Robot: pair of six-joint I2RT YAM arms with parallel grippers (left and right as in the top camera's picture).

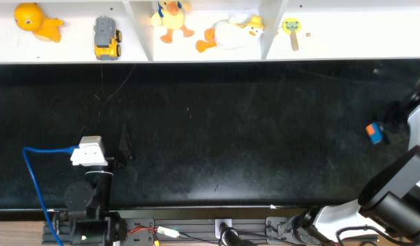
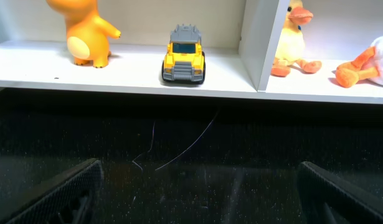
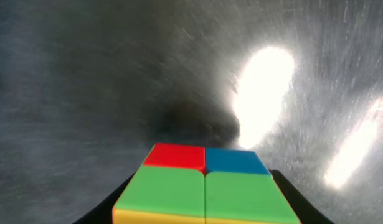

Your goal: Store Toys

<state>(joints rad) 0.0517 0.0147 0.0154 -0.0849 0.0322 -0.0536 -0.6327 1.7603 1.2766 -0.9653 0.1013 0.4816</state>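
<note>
**Cube held in the right claw; 5 toys on the shelf**

Top view: The white shelf runs along the far edge of the black table and shows 3 bays. The left bay holds an orange dinosaur and a yellow truck, standing apart. The middle bay holds a yellow duck, with a white duck lying on its side just beside it. The right bay holds a small green toy on a stick. The cube is over the table near the right edge, well away from the shelf, at the tip of the right arm. The left claw is on the left side, also well short of the shelf.

Left wrist view: The left claw's 2 fingers are spread wide with nothing between them, only bare table. It faces the shelf, with the truck straight ahead, the orange dinosaur to one side and the 2 ducks past the divider.

Right wrist view: The cube sits between the right claw's dark fingers, which are closed against its sides. Its green, red and blue tiles face the camera. Beneath it is the table with bright glare patches.
</note>
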